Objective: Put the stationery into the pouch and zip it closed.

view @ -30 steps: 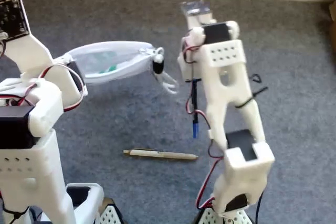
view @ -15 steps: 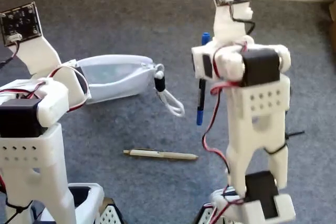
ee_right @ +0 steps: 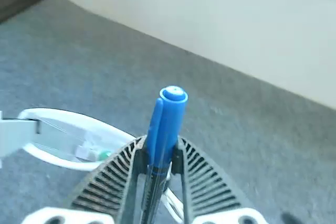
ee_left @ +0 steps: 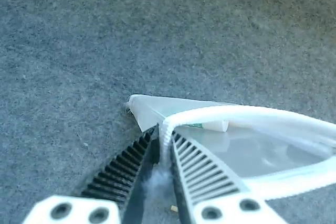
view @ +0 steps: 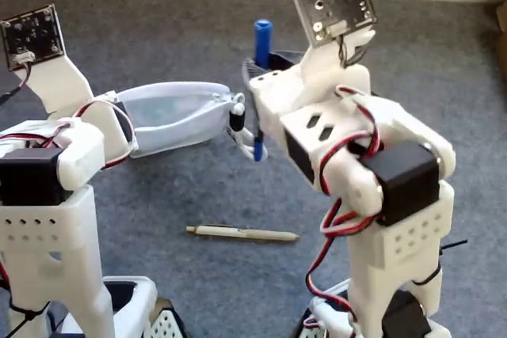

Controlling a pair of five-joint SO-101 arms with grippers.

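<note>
Our right gripper [ee_right: 160, 149] is clamped on a blue pen [view: 262, 36]. The pen stands nearly upright between the jaws, with the cap end sticking up above them and the other end poking out below. In the high view that lower end hangs just beside the open end of the pouch [view: 170, 112], close to its black zipper pull [view: 235, 121].

The pouch is a see-through white one. It's hanging above the grey carpet [view: 158, 29] with its mouth gaping towards the right arm. Our left gripper [ee_left: 160, 136] is pinched shut on the pouch's rim at the far corner from the zipper pull, so the whole pouch is held up. Inside we can make out a small white and green thing [ee_left: 210, 125], but can't tell what it is.

A beige pen [view: 242, 233] lies flat on the carpet between the two arm bases, well apart from the pouch.
</note>
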